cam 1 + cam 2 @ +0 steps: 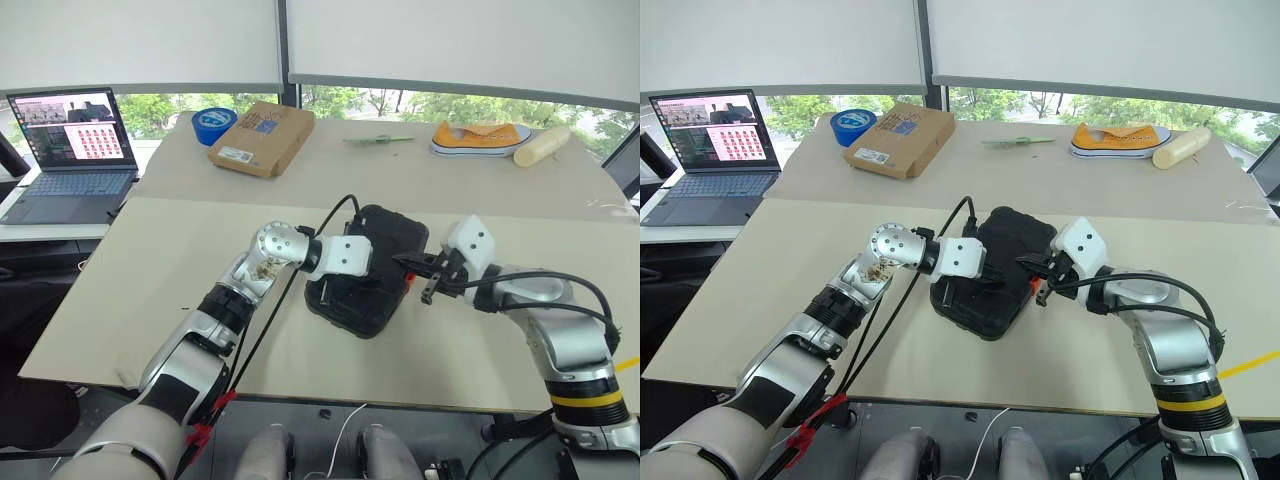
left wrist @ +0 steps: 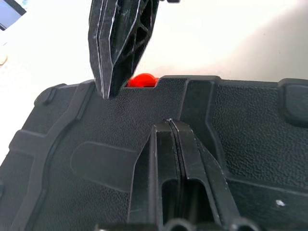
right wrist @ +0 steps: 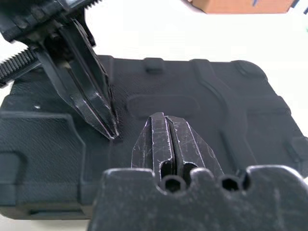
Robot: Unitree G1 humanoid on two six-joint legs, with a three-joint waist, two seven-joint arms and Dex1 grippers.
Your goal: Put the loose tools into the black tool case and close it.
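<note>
Laptop (image 1: 72,150) sits far left, then the blue tape roll (image 1: 213,124) and cardboard box (image 1: 262,137) at the back. The black tool case (image 1: 365,270) lies closed mid-worktop (image 1: 150,270). Left tool (image 1: 375,262), clenched and empty, presses its lid; right tool (image 1: 410,263), also clenched, is at its orange latch (image 2: 142,80).

Black tool case (image 1: 365,290) shut, contents hidden; orange latch (image 2: 141,80) partly hidden.

Your case (image 1: 365,285) lies closed mid-table, left gripper (image 1: 378,262) on its lid, right gripper (image 1: 412,262) at its right edge; box (image 1: 262,137) behind.
</note>
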